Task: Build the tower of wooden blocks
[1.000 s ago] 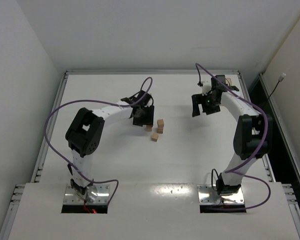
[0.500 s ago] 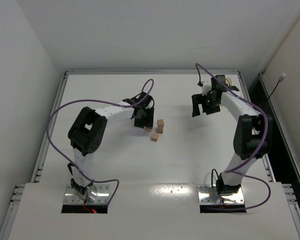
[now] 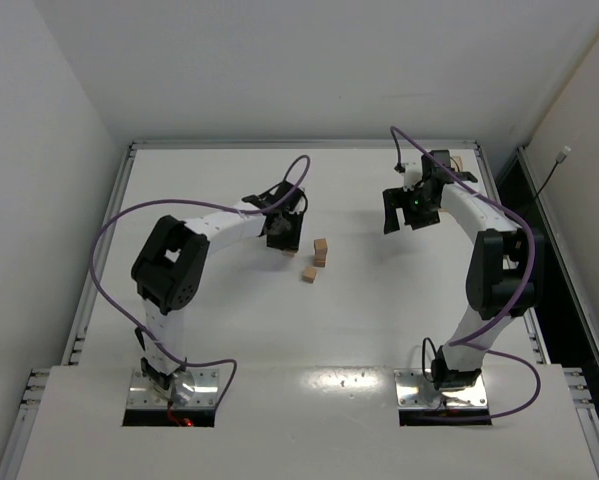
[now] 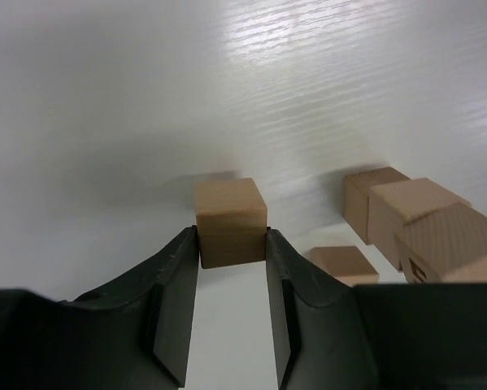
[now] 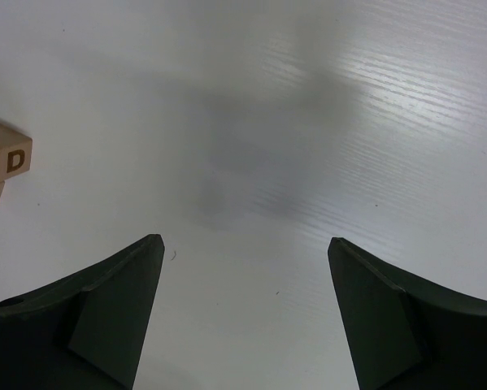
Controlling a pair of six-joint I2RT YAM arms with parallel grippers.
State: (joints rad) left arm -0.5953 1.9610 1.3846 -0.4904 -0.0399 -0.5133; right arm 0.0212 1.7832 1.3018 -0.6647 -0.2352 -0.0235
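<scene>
left gripper [image 4: 232, 237]: closed on one wood block [image 4: 229, 221], both fingers [image 4: 178, 276] touching its sides
wood block pose: square to the fingers, flat face toward wrist cam; can't tell if it's off the table [image 3: 379, 300]
tower [image 3: 320, 250]: just right of the held cube, upright, long axis vertical
loose block [image 3: 309, 274]: near the tower, not touching
right gripper [image 5: 244, 242]: wide open, holding nothing, well apart from the tower
</scene>
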